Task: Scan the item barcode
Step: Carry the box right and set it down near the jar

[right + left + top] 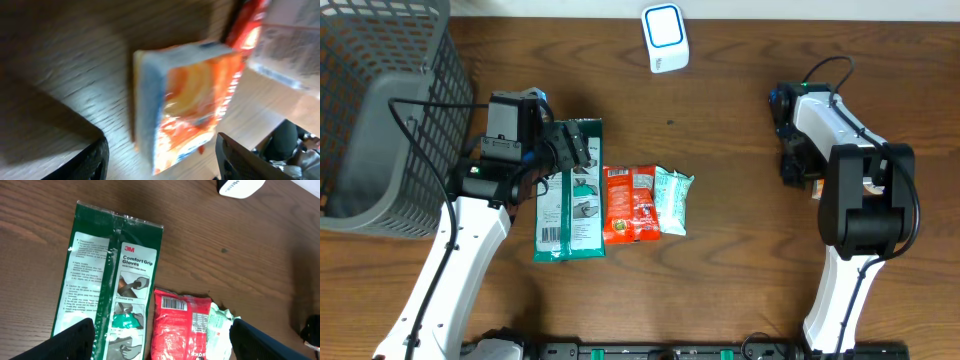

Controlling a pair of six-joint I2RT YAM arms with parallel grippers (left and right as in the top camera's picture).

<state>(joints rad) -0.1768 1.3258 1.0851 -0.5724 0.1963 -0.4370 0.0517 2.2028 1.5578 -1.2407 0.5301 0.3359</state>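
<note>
Overhead: scanner (665, 38) stands at the far edge of the bench (740, 250), well apart from both arms. Glove pack (570, 215), red packet (630, 205) and pale packet (672, 200) lie side by side before the left arm. Barcodes (172, 302) on the first two face up; we judge them laid out for easy picking.

Left gripper (575, 150) hovers over the far end of the glove pack, fingers wide, holding nothing. We take it as lined up for a grasp.

Right wrist view, blurred: orange box (195, 95) lies on the bench between the fingers of the right gripper (160, 155). The fingers stand wider than the box and seem clear of it, so we read it as not gripped. We cannot tell where its barcode is.

Basket (380, 120) sits beside the left arm, presumably for scanned items.
</note>
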